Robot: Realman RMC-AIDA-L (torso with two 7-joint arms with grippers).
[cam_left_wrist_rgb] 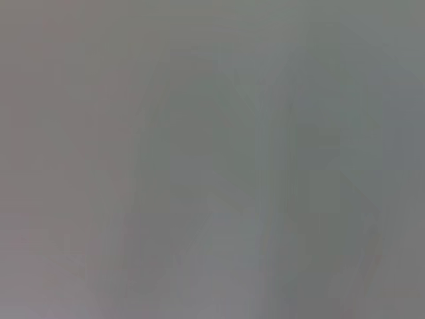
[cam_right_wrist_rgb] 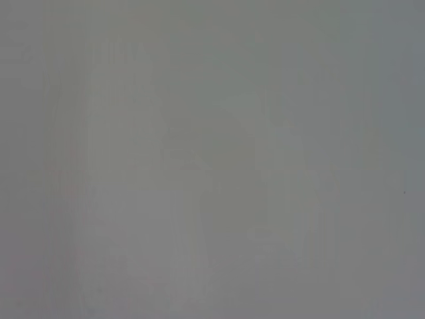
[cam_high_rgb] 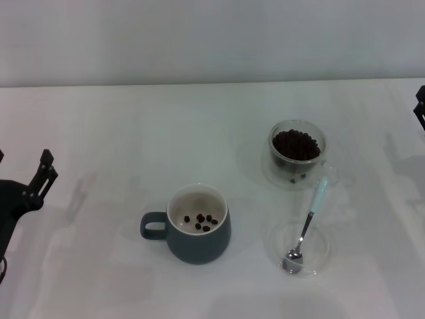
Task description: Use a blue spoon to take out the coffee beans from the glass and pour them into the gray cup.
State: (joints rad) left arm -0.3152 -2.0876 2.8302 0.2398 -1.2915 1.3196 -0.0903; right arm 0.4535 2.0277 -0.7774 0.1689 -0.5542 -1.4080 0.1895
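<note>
Coffee beans (cam_high_rgb: 296, 145) are still filling most of the glass (cam_high_rgb: 297, 154), which is sitting far right of the gray cup (cam_high_rgb: 198, 224); only a few beans are lying in that cup, so I judge most scooping is left. The blue spoon (cam_high_rgb: 309, 218) is resting unheld, its bowl in a clear saucer (cam_high_rgb: 321, 254), handle leaning toward the glass. The left gripper (cam_high_rgb: 34, 178) is hanging at the left edge, fingers parted, holding nothing. The right gripper (cam_high_rgb: 420, 106) is barely showing at the right edge; I cannot tell its fingers.
</note>
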